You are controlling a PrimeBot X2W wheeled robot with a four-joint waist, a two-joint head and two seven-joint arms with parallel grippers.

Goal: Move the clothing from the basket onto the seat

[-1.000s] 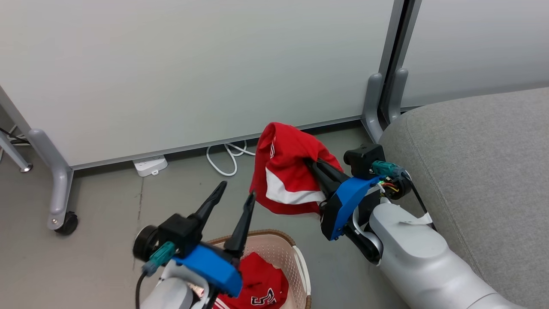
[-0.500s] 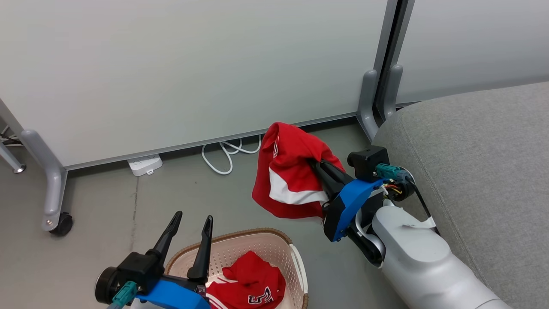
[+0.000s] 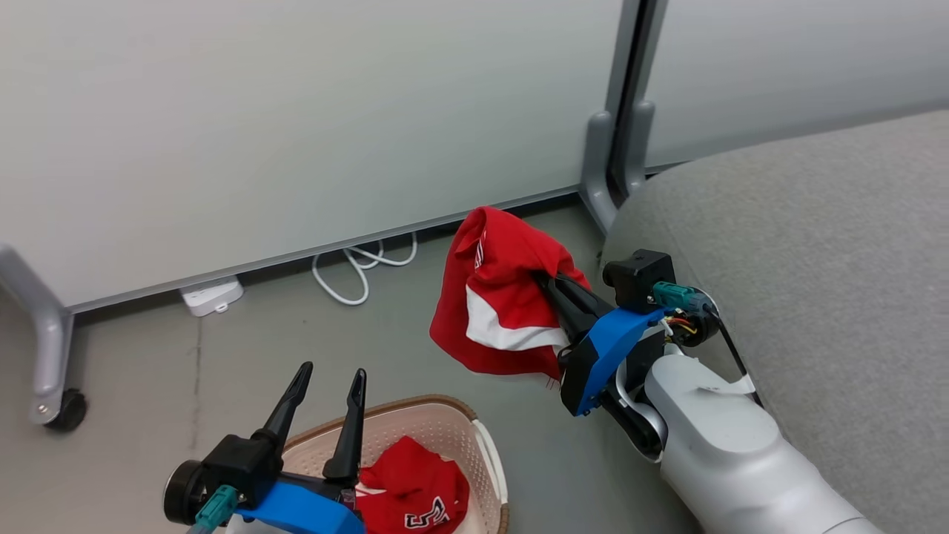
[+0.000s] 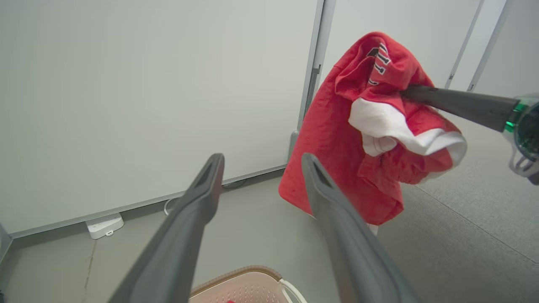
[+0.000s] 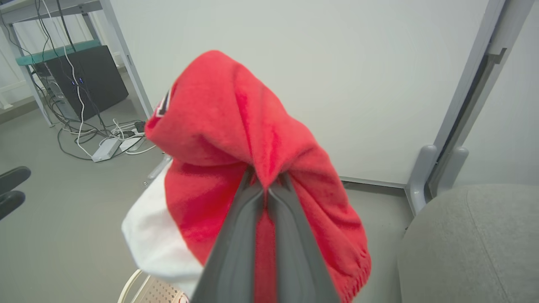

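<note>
The right wrist view shows the right hand (image 5: 265,182) pinched tight on a fold of the red garment with the white hem band (image 5: 236,126). From the head view the garment hangs in a bunch over the floor (image 3: 222,356), left of the seat (image 3: 815,259) and beyond the basket (image 3: 445,417). Its long axis is roughly vertical, the loose end drooping downward. That view also shows the striped garment with the emblem (image 3: 411,486) crumpled in the basket. The left hand (image 3: 332,371) hovers at the basket's near left rim, fingers wide apart, empty, pointing toward the far wall.
</note>
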